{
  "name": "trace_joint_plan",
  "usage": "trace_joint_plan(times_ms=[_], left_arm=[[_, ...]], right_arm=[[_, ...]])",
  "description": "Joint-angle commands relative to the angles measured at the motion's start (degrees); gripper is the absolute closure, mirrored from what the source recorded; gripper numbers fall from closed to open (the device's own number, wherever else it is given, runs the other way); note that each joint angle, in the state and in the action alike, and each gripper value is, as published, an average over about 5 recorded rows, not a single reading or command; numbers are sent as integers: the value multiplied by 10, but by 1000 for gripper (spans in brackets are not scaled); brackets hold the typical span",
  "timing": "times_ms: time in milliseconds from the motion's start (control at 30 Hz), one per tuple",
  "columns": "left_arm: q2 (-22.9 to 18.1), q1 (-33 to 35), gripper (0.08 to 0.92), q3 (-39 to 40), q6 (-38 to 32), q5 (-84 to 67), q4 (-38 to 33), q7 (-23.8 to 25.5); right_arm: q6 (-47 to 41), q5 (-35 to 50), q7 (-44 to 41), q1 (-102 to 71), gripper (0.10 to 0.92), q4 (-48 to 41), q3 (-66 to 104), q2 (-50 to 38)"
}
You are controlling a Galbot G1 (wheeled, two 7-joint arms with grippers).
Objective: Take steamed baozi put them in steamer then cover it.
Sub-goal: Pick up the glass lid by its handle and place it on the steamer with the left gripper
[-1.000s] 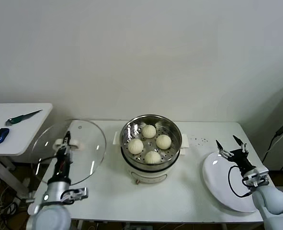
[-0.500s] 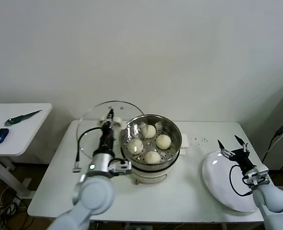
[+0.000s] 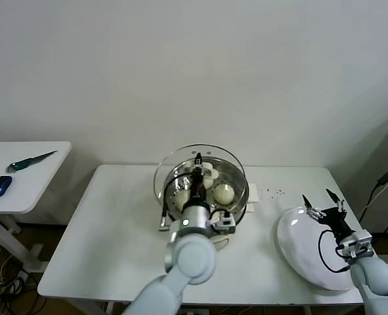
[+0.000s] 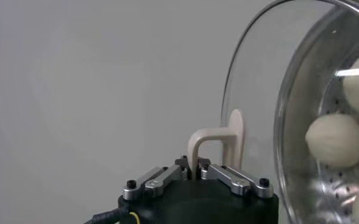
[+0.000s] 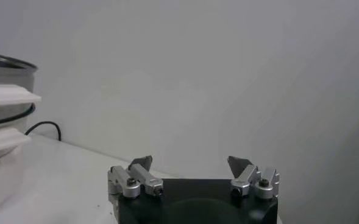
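Steamer [image 3: 236,180] holds baozi [image 3: 224,193] while left end effector [image 3: 197,161] clamps lid [image 3: 167,172] handle (right end effector [image 3: 323,200] gapes empty).

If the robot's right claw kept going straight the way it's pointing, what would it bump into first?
Probably nothing nearby. The open right gripper hovers over the white plate and points toward the back wall. Its wrist view shows only bare wall ahead, with the steamer off to one side.
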Motion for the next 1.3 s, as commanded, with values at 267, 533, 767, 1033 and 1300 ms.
trace_joint_plan(times_ms=[267,533,767,1033,1300], left_arm=[[-87,-5,848,-23,28,34,133,-31],[-87,-9,848,-36,28,29,149,-34],[-88,-9,848,-35,28,21,151,-40],[-94,-10,848,-31,28,16,152,-45],[-94,-15,848,-26,28,9,153,-51]], right_arm=[[1,-13,-4,-3,203,0,7,7],[3,-17,-5,-7,203,-1,13,8],[4,-18,-6,-7,203,-3,16,9],[5,-20,-8,-7,203,-4,18,11],[6,-23,-13,-10,203,-5,22,12]])
